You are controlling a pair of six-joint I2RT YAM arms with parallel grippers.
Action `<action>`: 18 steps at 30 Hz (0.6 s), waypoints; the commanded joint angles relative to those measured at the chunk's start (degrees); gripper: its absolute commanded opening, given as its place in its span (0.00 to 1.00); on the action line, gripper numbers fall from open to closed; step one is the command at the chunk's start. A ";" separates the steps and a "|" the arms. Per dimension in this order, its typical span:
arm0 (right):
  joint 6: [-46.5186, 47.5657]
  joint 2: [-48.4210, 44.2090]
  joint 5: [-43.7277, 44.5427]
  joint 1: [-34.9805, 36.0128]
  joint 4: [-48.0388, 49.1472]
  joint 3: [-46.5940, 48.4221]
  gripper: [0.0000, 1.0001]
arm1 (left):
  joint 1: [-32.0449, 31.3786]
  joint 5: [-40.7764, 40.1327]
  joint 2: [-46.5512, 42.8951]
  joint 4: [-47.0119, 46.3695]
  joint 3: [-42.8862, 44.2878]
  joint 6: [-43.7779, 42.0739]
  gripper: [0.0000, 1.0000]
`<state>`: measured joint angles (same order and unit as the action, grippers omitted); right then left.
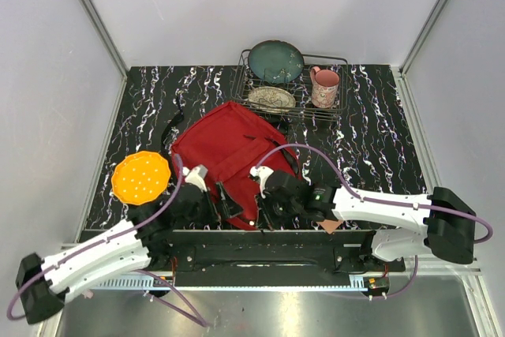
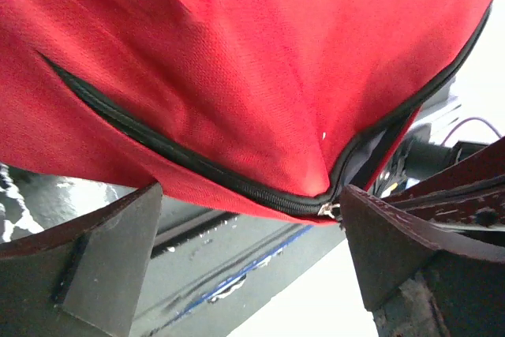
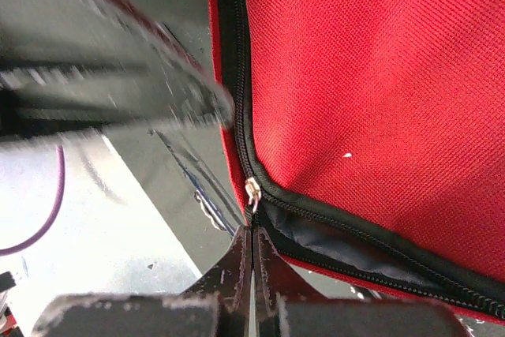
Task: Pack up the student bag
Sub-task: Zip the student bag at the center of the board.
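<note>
Where the student bag (image 1: 229,147) lies: flat on the middle of the black marbled table (image 1: 379,155), its near edge between the two grippers
Student bag, make: soft red fabric, black straps, black zipper trim; fills most of both wrist views (image 2: 260,61) (image 3: 379,76)
Zipper (image 2: 181,159): black, runs along the near edge of the bag; closed on one side of the slider, parted on the other with dark lining showing in the gap
Zipper pull (image 3: 252,192): small, silver, hangs at the bend of the zipper; also seen in the left wrist view (image 2: 327,209)
Left gripper (image 1: 201,185): at the near-left edge of the bag; jaws spread wide, one finger on each side of the bag's zipped edge (image 2: 248,219), nothing held
Right gripper (image 1: 264,189): at the near edge of the bag, just beside the left one; jaws pressed fully together (image 3: 251,234), tips directly under the zipper pull; whether the pull is pinched between them cannot be told
Orange disc (image 1: 140,177): round, dotted, on the table left of the bag, apart from it
Wire rack (image 1: 342,108): at the far edge of the table, behind the bag
Teal plate (image 1: 276,61): stands tilted in the rack
Patterned plate (image 1: 271,99): pale, in the rack, in front of the teal plate
Pink mug (image 1: 324,87): upright, right end of the rack
</note>
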<state>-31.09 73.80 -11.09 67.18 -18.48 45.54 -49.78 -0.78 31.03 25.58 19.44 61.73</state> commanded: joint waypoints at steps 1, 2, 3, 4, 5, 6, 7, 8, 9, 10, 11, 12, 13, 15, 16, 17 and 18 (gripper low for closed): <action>-1.25 0.38 -3.23 0.32 2.66 1.31 0.00 | -11.00 -6.50 6.93 -8.09 1.29 8.83 0.99; -1.25 0.64 -3.41 0.24 2.75 1.48 0.00 | -12.69 -8.09 9.03 -8.44 1.47 10.58 0.99; -1.51 0.90 -3.67 0.23 3.18 1.40 0.00 | -13.93 -10.28 9.92 -9.40 1.56 11.38 0.99; -1.52 0.99 -4.11 0.32 3.36 1.39 0.00 | -14.81 -10.73 10.71 -10.19 1.39 11.91 0.99; -1.60 1.08 -4.37 0.41 3.45 1.39 0.00 | -14.82 -11.00 12.11 -11.51 1.04 12.44 0.97; -1.69 1.08 -4.64 0.32 4.06 1.13 0.00 | -14.82 -11.61 12.74 -14.04 0.69 12.79 0.96; -1.78 1.08 -5.08 0.32 4.15 1.13 0.00 | -14.82 -12.05 13.27 -15.29 0.51 12.97 0.91; -1.87 1.17 -5.25 0.32 4.15 1.04 0.00 | -14.82 -12.40 14.14 -16.17 0.68 12.71 0.80; -1.78 1.00 -5.43 0.41 4.07 1.04 0.00 | -14.82 -13.89 14.67 -16.27 0.95 12.80 0.73; -1.69 1.08 -5.87 0.32 4.07 0.96 0.00 | -14.82 -14.77 15.11 -15.57 1.38 12.80 0.66; -1.60 1.08 -6.13 0.41 3.98 0.96 0.00 | -14.82 -15.74 15.29 -14.69 1.74 12.62 0.57; -1.52 1.34 -6.48 0.32 3.63 0.96 0.00 | -14.73 -17.66 15.21 -12.68 2.09 12.62 0.44; -1.43 1.52 -6.75 0.32 3.37 0.87 0.00 | -14.73 -18.64 14.86 -11.79 2.18 12.71 0.37; -1.08 2.05 -7.10 0.32 3.01 0.78 0.00 | -14.47 -20.92 13.02 -9.16 2.18 12.97 0.20; -1.08 2.22 -7.71 0.32 2.92 0.78 0.00 | -14.38 -21.45 12.14 -8.54 1.92 13.06 0.15; -1.08 2.75 -8.06 0.41 2.92 0.61 0.00 | -14.29 -22.07 10.56 -7.75 1.57 13.58 0.10; -1.16 3.01 -8.33 0.32 3.36 0.69 0.00 | -13.86 -23.12 9.50 -6.09 0.96 13.85 0.03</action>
<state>-31.97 75.92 -13.85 67.07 -15.09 45.54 -64.47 -15.35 44.27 16.45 19.57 74.85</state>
